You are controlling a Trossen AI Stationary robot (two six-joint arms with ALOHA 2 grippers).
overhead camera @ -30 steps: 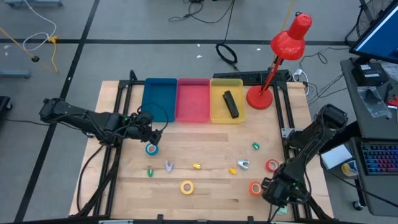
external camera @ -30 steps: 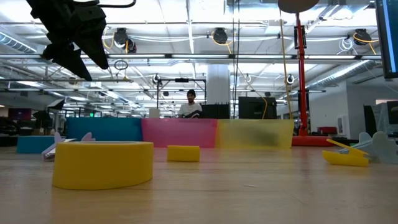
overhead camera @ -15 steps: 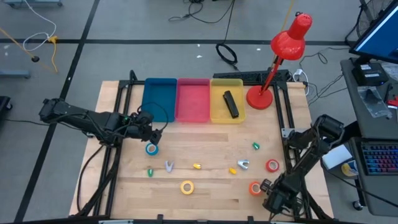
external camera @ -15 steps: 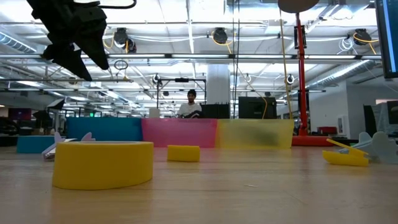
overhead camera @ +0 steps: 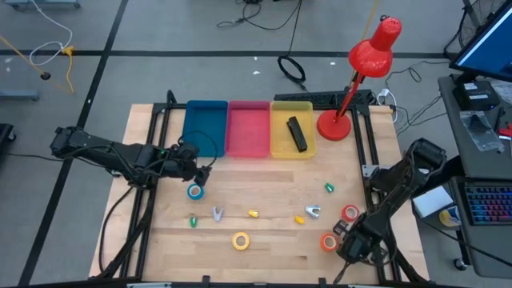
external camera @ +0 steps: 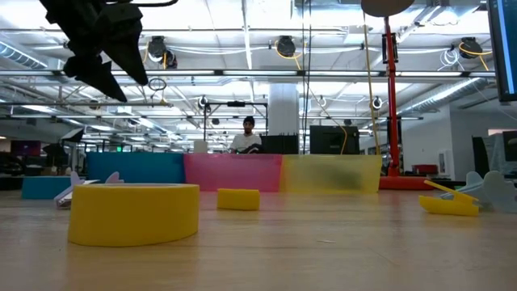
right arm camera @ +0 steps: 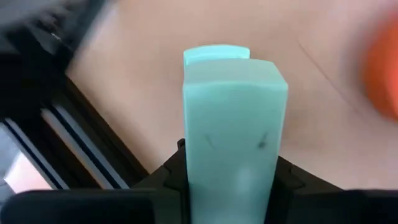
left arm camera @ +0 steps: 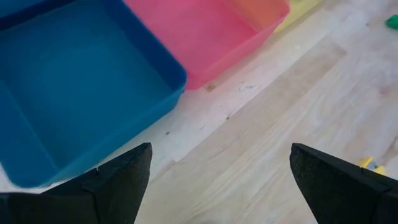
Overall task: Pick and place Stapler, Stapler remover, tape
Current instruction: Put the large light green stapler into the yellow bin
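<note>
right gripper (overhead camera: 346,242): low at table's front-right corner, clamping smooth pale-green blocky stapler (right arm camera: 233,124), probably plastic | left gripper (left arm camera: 217,186): raised, jaws wide

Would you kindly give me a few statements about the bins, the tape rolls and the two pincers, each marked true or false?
1. A black stapler lies in the yellow bin. True.
2. The left pincer holds the blue tape roll. False: its fingers are wide open and the roll lies on the table beside it.
3. The right pincer grips a pale mint-green block. True.
4. The pink bin stands between the blue bin and the yellow one. True.
5. The yellow tape roll sits inside the blue bin. False: it lies on the table near the front edge.
6. The red desk lamp has toppled onto the bins. False: it stands beside the yellow bin.
</note>
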